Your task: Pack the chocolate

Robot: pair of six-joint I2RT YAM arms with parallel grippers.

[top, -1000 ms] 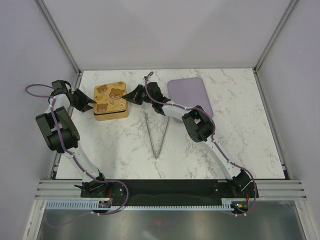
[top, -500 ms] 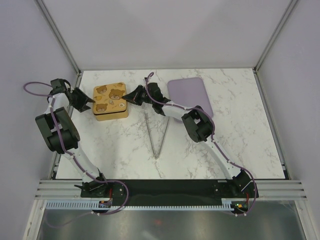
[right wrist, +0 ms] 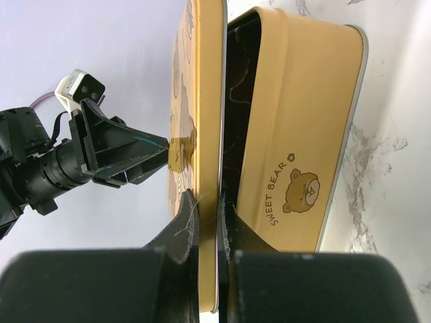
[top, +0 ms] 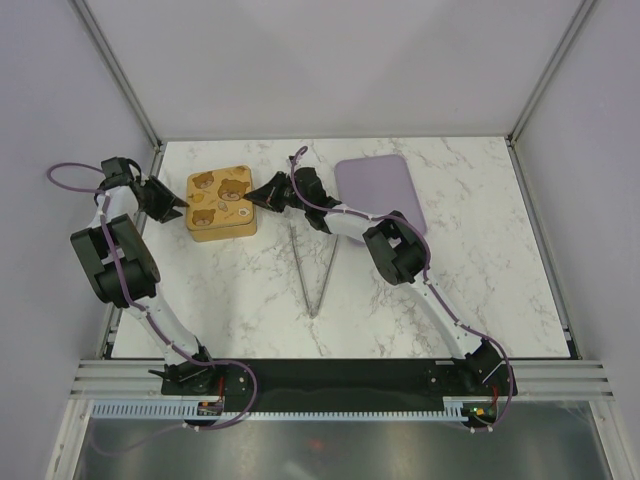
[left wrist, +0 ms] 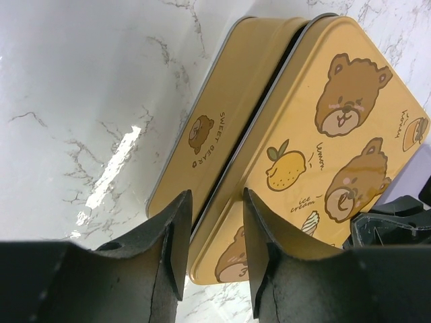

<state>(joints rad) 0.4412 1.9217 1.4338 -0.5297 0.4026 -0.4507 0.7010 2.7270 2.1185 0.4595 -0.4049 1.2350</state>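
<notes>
- The right claw [right wrist: 205, 198] is clamped on the thin rim of the lid [right wrist: 209, 101], one finger on each face of it.
- The lid, printed with bears, stands slightly off the golden box [right wrist: 296, 134], and a dark gap shows between the two along that side.
- The left claw [left wrist: 212, 202] has its fingers apart. They straddle the lid's edge on the opposite side, one finger in front of the box wall and the other over the lid's printed face. We cannot tell whether either finger is pressing on it.
- We cannot make out the chocolate in any view. The lid covers the box from above, and the gap shows only shadow.
- The box sits at the far left of the marble table [top: 480, 260], with one claw on each side of it.
- A lilac tray [top: 385, 190] lies flat to the right of the box, partly under the right arm.
- A pair of metal tongs [top: 313, 308] lies on the table nearer the arm bases, its legs spread toward the box.
</notes>
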